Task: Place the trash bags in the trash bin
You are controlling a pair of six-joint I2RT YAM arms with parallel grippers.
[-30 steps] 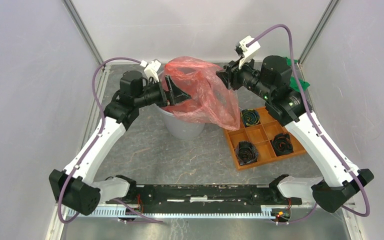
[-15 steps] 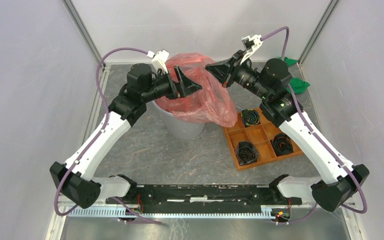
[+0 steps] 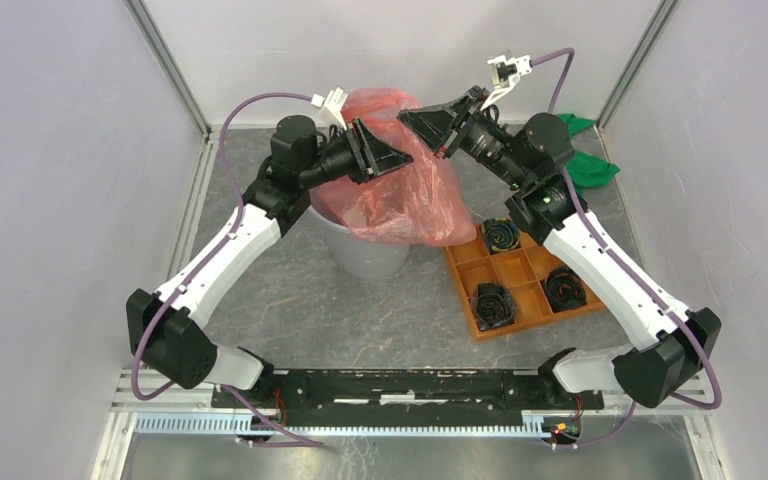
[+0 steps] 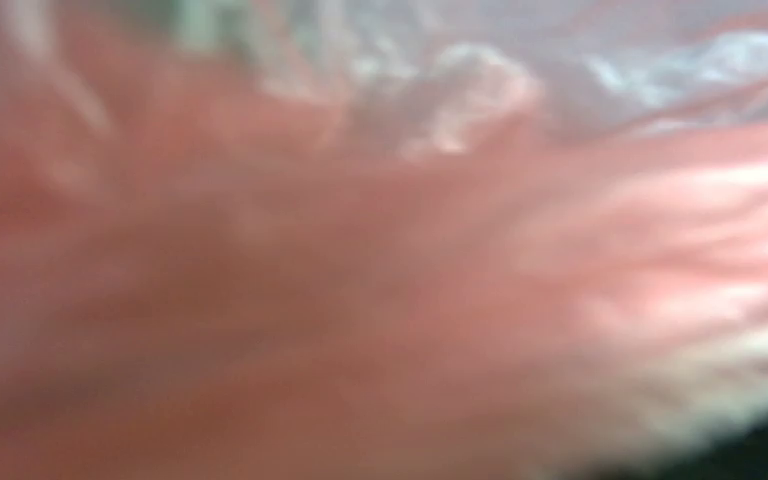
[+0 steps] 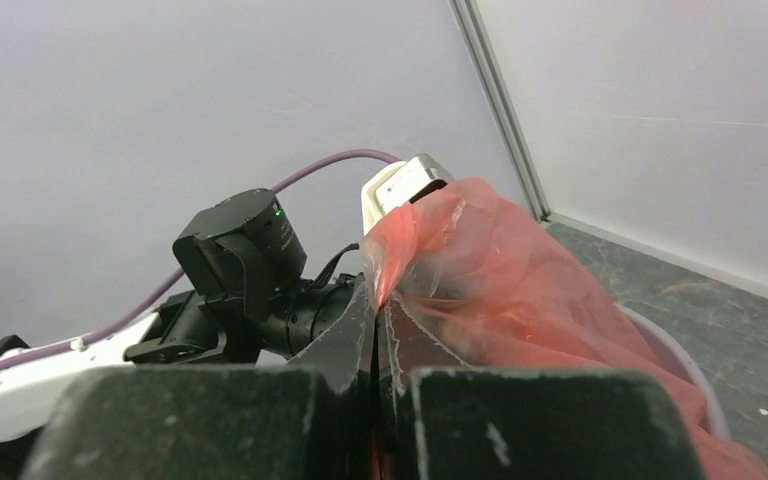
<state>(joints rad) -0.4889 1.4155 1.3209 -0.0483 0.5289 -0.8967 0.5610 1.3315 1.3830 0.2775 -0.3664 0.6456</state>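
Nearest you, two white-and-black arms rise from their bases at the table edge, your left arm (image 3: 215,265) and right arm (image 3: 610,280) both leaning in over the grey marbled table top (image 3: 340,310). On the right side lies the orange compartmented plastic tray (image 3: 463,290), with three dark rosette-shaped pieces (image 3: 492,303) in separate compartments. Just left of it the light grey round plastic trash bin (image 3: 370,258) stands upright. The thin, wrinkled, translucent red-pink plastic trash bag (image 3: 405,200) covers its mouth and spills over the rim on the tray side. The top of the bag is bunched up above the bin, between the two grippers. Your right gripper (image 3: 407,118) has its fingers pressed together with a fold of the film pinched between them, as the right wrist view shows. Your left gripper (image 3: 395,157) is pushed against the bag just beside the right one. The left wrist view is smothered in blurred pink film, so you cannot tell whether those fingers are closed. Farthest back, a crumpled green cloth (image 3: 588,168) lies in the far right corner.
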